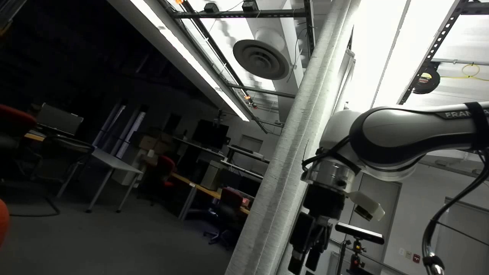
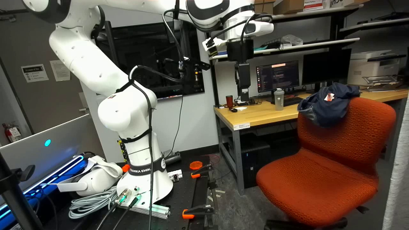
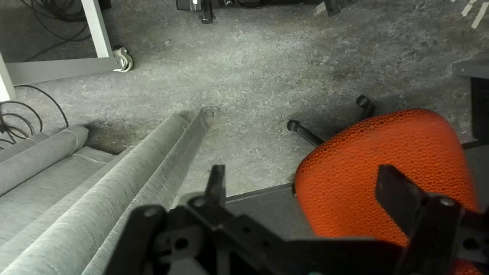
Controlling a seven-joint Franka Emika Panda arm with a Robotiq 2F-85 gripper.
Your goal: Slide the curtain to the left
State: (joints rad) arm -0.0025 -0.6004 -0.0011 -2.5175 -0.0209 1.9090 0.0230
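Observation:
The curtain [image 1: 288,164] is tall pale-grey fabric with vertical folds. It runs from ceiling to the bottom edge in an exterior view; only a thin strip of curtain [image 2: 397,179] shows at the right edge in an exterior view. In the wrist view the curtain [image 3: 103,194] hangs in several folds at the left, its free edge pointing toward the floor. My gripper [image 3: 301,179] is open with nothing between its fingers. The curtain lies to the left of the left finger in the wrist view; I cannot tell whether they touch. My gripper [image 1: 304,261] points down in both exterior views.
An orange chair [image 3: 366,175] stands below and right of the gripper in the wrist view; the chair [image 2: 319,179] has a dark jacket [image 2: 332,102] over its back. A wooden desk [image 2: 262,116] with monitors stands behind. A wheeled metal frame [image 3: 65,68] is at upper left.

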